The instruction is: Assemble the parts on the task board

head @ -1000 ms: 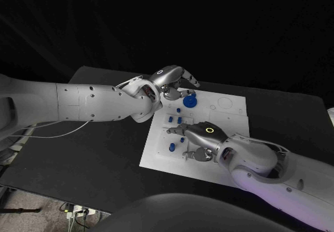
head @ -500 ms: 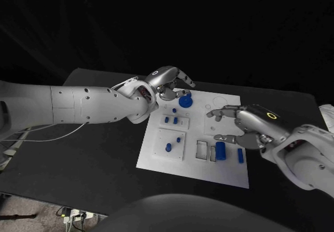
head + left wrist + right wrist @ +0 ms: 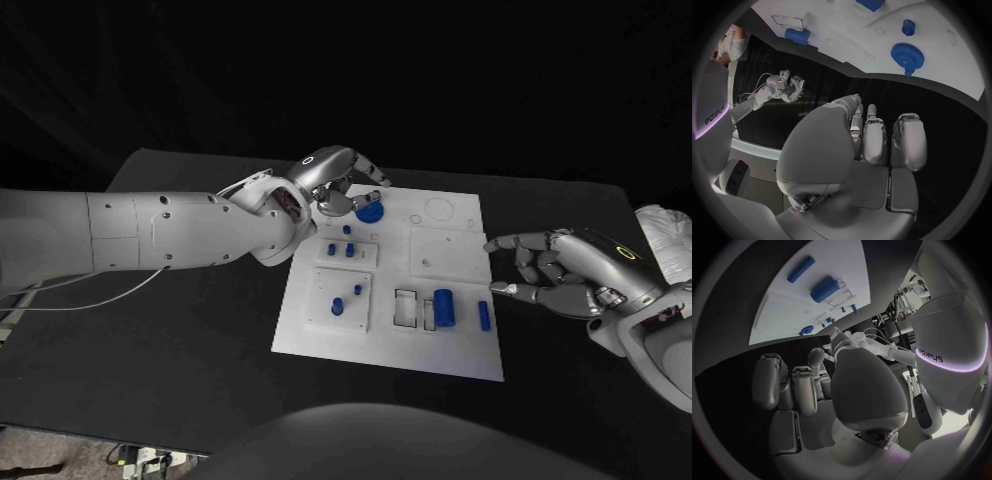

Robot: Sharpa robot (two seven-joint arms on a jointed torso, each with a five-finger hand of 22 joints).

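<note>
The white task board (image 3: 450, 245) lies mid-table. A blue gear (image 3: 371, 212) sits near its far left corner, with small blue pegs (image 3: 340, 249) just below it. A blue cylinder (image 3: 446, 308) and a blue bar (image 3: 485, 316) lie near the board's front right. My left hand (image 3: 335, 176) hovers at the far left corner beside the gear, its fingers loosely bent and holding nothing. The left wrist view shows the left hand (image 3: 870, 145) with the gear (image 3: 907, 54) ahead of it. My right hand (image 3: 560, 270) hangs off the board's right edge, fingers apart and empty.
Two more blue pieces (image 3: 346, 300) stand in the board's front left plate. Black table (image 3: 188, 330) surrounds the board on all sides. In the right wrist view the board (image 3: 811, 315) lies beyond the right hand (image 3: 807, 385), with the bar (image 3: 800, 269) and cylinder (image 3: 824, 287) on it.
My right hand has drawn back from over the board's middle to beyond its right edge, uncovering the cylinder and bar. The left hand stays by the gear, fingers bent as before.
</note>
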